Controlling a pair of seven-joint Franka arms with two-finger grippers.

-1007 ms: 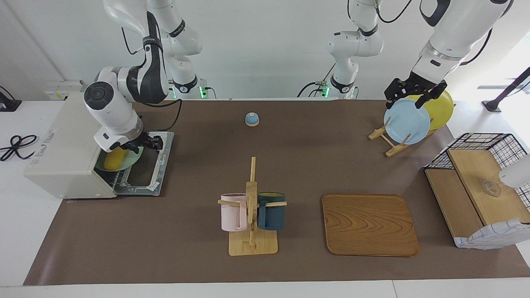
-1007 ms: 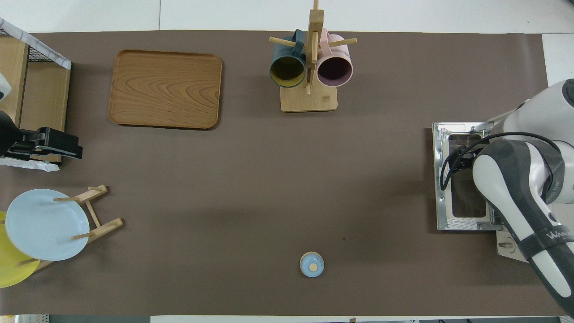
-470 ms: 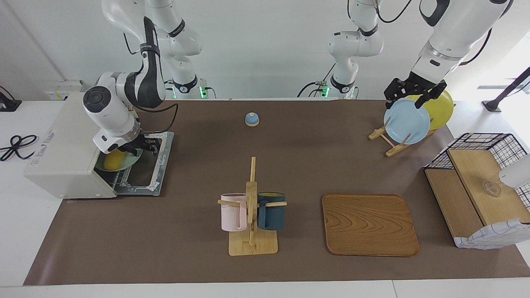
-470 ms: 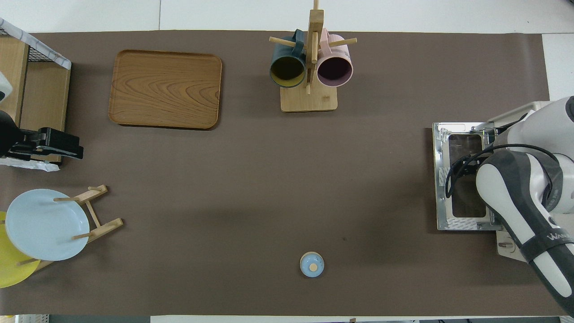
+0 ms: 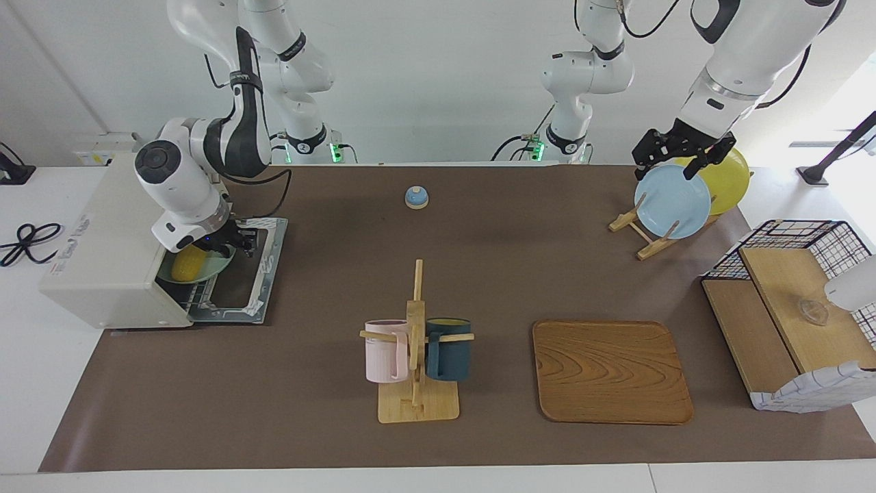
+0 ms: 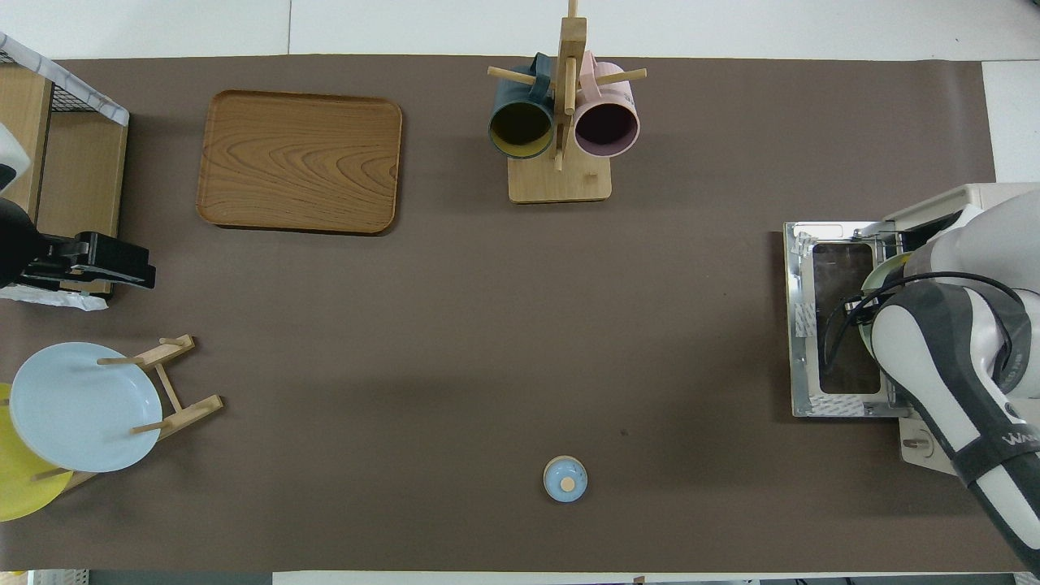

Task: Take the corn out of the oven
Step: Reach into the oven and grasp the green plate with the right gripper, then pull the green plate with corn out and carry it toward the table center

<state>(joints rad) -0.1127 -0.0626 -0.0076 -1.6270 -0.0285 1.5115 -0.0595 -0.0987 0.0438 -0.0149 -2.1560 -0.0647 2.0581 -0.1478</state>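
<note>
The off-white oven [image 5: 102, 233] stands at the right arm's end of the table, its door [image 5: 253, 274] dropped flat onto the mat. Inside, on the wire rack, a pale green plate [image 5: 217, 262] carries the yellow corn [image 5: 188, 263]. My right gripper [image 5: 236, 243] is down at the oven's mouth, over the plate's rim beside the corn. In the overhead view the right arm hides the corn and only the plate's rim [image 6: 881, 272] shows. My left gripper [image 5: 681, 154] hangs open beside the plate rack, holding nothing.
A blue plate [image 5: 672, 202] and a yellow plate [image 5: 729, 179] stand in a wooden rack. Mid-table are a mug tree [image 5: 416, 342] with pink and dark blue mugs, a wooden tray [image 5: 611, 371] and a small blue bell [image 5: 416, 197]. A wire basket with wooden shelves [image 5: 794, 308] sits by the left arm's end.
The right arm's wrist has shifted slightly over the oven, and its gripper has moved in toward the plate's rim. The green plate's rim now shows from overhead. The left arm has stayed put.
</note>
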